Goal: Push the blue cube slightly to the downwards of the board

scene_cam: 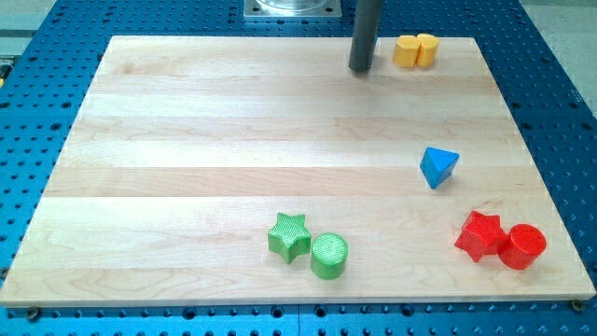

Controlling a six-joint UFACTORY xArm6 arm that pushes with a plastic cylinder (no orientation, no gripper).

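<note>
the rod (pixel 365 33) comes down from the view's top edge, and my tip (pixel 361 68) rests on the surface (pixel 233 140) near its top edge, a little right of centre. there is no claw on this arm, only the rod, so nothing stands apart, together or clamped.

the blue block (pixel 438 166) lies on the right side of the surface, about halfway down. its shape reads as a wedge or a cube seen corner-on; i cannot tell which. it stands alone, touching no other block. my tip is well apart from it, up and to the view's left of it.

just right of my tip, near the top edge, sit two yellow blocks side by side: a yellow one (pixel 406 50) with flat sides and a yellow cylinder (pixel 427 49), touching each other. my tip is near the left one but not touching it.

in the lower right corner a red star (pixel 480 234) and a red cylinder (pixel 523 246) sit touching, the cylinder to the right. they lie below the blue block and apart from it.

near the bottom edge, around the middle, a green star (pixel 289 236) and a green cylinder (pixel 329 255) sit touching, the cylinder to the right and slightly lower.

the surface is a pale wooden board lying on a blue perforated base (pixel 37 56).
</note>
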